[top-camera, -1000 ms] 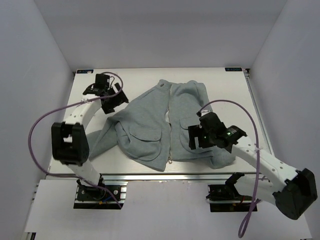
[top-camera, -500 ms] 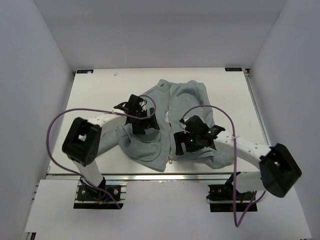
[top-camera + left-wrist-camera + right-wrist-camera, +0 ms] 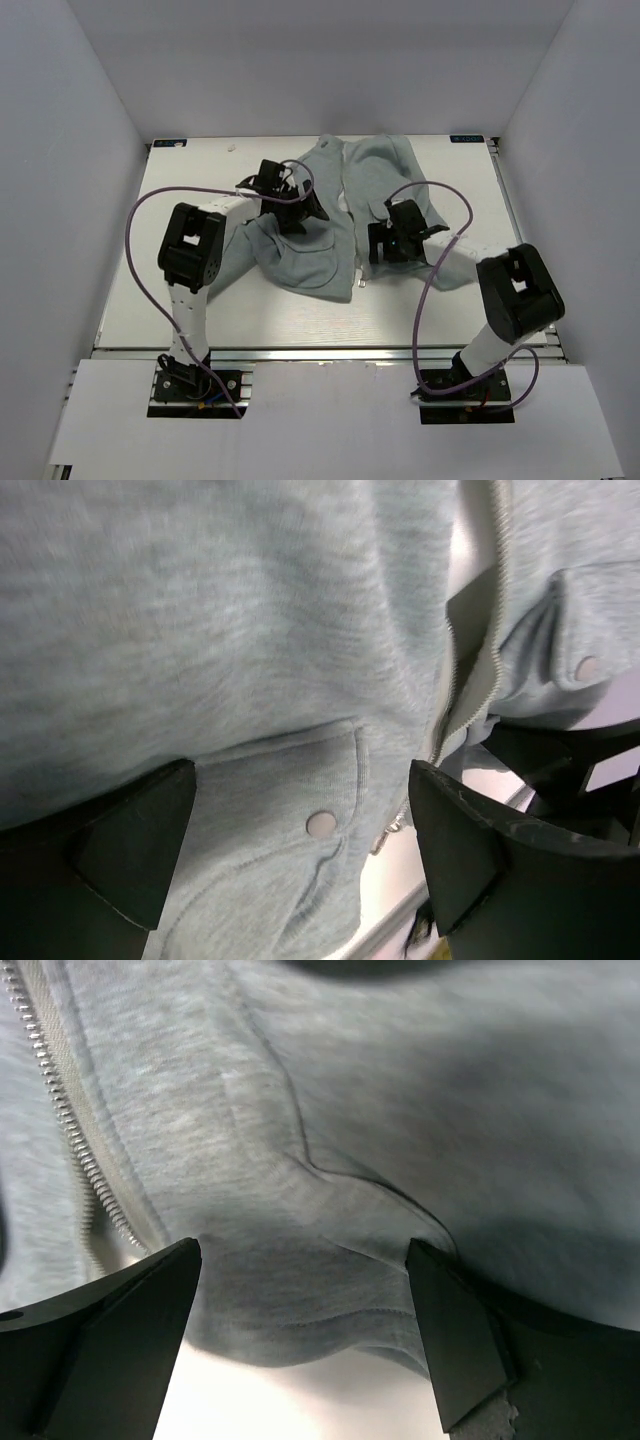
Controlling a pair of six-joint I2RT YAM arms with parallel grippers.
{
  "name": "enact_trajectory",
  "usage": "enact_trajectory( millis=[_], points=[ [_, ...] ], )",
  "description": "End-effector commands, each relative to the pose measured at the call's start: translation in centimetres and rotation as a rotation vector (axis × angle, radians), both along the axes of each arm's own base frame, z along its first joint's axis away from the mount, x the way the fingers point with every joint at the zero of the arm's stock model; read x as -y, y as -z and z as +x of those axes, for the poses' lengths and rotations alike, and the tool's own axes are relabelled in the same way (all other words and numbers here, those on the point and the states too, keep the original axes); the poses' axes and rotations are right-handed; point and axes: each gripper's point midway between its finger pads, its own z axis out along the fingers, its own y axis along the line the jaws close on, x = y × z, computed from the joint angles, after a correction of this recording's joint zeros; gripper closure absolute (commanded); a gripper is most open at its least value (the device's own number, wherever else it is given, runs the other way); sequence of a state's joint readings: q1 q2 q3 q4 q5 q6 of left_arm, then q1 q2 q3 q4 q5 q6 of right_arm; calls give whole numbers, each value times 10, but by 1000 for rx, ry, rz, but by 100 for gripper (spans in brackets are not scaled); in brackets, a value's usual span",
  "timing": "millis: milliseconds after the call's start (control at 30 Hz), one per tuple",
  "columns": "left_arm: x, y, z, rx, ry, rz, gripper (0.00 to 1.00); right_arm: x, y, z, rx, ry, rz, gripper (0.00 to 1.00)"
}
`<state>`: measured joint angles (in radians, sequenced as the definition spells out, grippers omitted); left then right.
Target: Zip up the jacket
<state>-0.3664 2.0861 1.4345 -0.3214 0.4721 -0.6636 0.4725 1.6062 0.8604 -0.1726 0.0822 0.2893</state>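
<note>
The light grey jacket (image 3: pixel 330 215) lies front-up across the middle and back of the table, its centre zipper (image 3: pixel 350 240) running toward the near hem. My left gripper (image 3: pixel 292 208) is open over the jacket's left front. In the left wrist view, my left gripper (image 3: pixel 300 770) has its jaws wide apart above a flap pocket with a snap button (image 3: pixel 320 824), and the zipper (image 3: pixel 470 670) is to the right. My right gripper (image 3: pixel 385 242) is open over the right front panel. In the right wrist view, my right gripper (image 3: pixel 303 1250) spans the hem, with zipper teeth (image 3: pixel 60 1110) at left.
White walls close in the table (image 3: pixel 160 300) on three sides. Purple cables (image 3: pixel 140 215) loop from both arms. The metal rail of the near edge (image 3: pixel 330 352) runs in front of the bare table strip below the jacket.
The left arm swung inward and the right arm toward the back, both down onto the jacket. The jacket has shifted toward the back of the table, away from the near edge.
</note>
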Motion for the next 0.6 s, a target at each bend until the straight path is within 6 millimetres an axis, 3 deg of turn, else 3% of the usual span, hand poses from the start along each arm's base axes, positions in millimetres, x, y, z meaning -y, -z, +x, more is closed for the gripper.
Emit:
enact_trajectory(
  millis=[0,67,133,167,200,300,433,567],
  points=[
    [-22,20,53,93,-72,90,2,23,-12,64,173,18,-74,11],
    [-10,6,56,125,-4,38,2,12,-36,81,225,-50,-68,11],
    [1,-18,49,158,65,-35,2,4,-58,81,270,-101,-71,11],
    [4,-27,44,182,88,-57,2,-1,-63,74,289,-136,-92,11],
    [3,-43,34,221,103,-83,2,-1,-81,71,334,-138,-91,11],
    [-5,-75,8,273,123,-91,2,-11,-94,44,352,-199,-58,11],
    [-25,-91,-19,299,105,-23,2,-20,-86,22,308,-263,-51,11],
    [-38,-93,-41,285,84,8,2,-37,-71,13,229,-325,-53,14]
  ],
)
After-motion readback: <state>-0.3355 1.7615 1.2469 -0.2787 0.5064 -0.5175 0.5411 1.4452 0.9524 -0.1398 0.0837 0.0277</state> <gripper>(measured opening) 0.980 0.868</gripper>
